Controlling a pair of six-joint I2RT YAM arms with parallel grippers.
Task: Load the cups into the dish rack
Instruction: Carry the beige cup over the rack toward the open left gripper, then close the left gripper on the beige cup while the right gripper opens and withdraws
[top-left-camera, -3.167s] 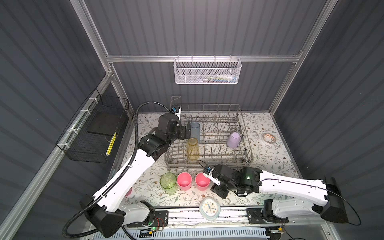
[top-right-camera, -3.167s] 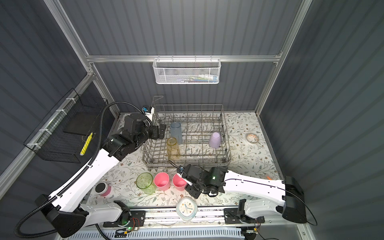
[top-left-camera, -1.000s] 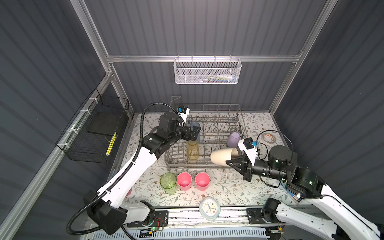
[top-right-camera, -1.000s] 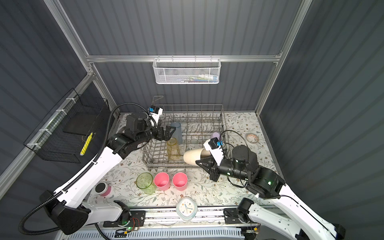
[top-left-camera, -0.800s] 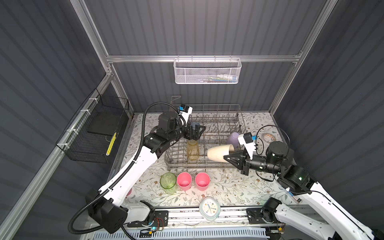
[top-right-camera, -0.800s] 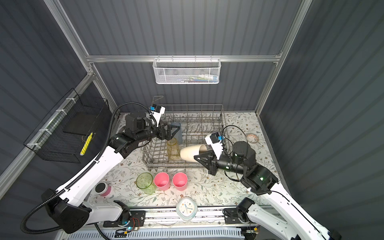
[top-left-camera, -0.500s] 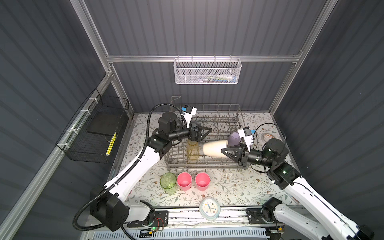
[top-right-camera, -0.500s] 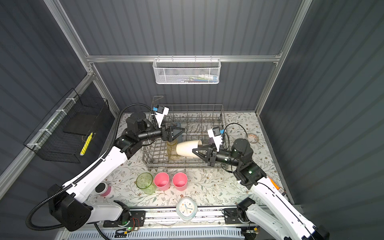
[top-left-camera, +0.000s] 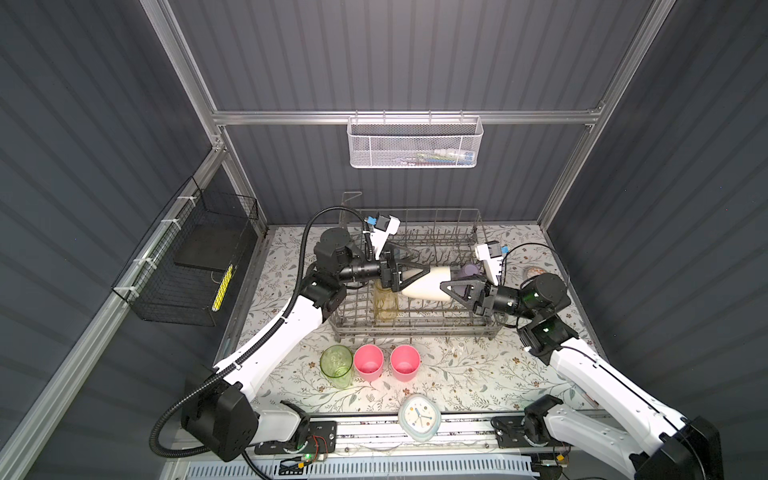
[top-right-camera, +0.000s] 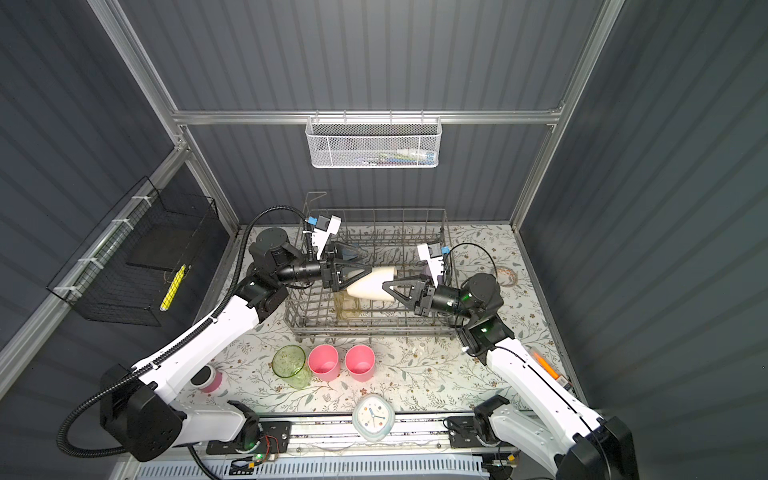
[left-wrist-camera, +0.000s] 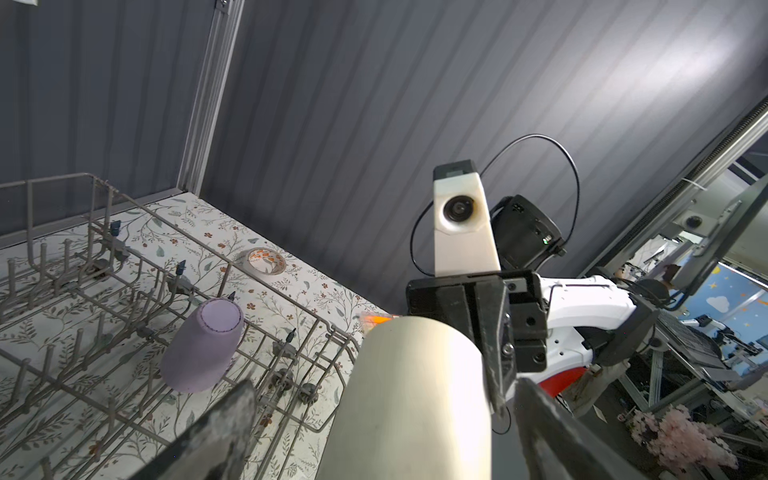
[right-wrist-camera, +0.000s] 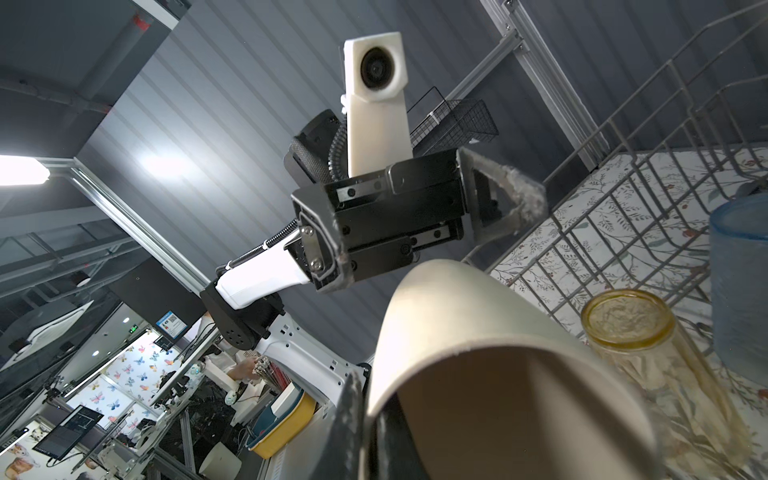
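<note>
Roughly halfway, going by the count.

On the tabletop (top-left-camera: 478, 374), in front of the dish rack (top-left-camera: 436, 331), left to right: green cup (top-left-camera: 336, 365), left pink cup (top-left-camera: 368, 362), right pink cup (top-left-camera: 404, 361). All 3 upright, mouths up, close together in a row, well apart from both arms. Not yet loaded.

Inside the rack, left to right:
- blue cup (right-wrist-camera: 739, 282), largely hidden behind the left arm in both top views
- yellow cup (top-left-camera: 384, 303), upside down among the tines near the front
- lavender cup (top-left-camera: 467, 270), base up and tilted, toward the right side

Counted as loaded: 3.

Above the rack, left to right:
- left gripper (top-left-camera: 423, 262), fingers spread wide and straddling the base end of the cup, with no grip on it; contact cannot be told
- beige cup (top-left-camera: 428, 282), in the air, lying sideways between the 2 arms
- right gripper (top-left-camera: 444, 287), fingers clenched on the rim at the mouth end, carrying the cup alone

Looks like a handover from right to left, probably to turn the cup mouth down before seating it.

Tally: 3 of 7 racked, 1 in transit, 3 waiting on the tabletop.
</note>
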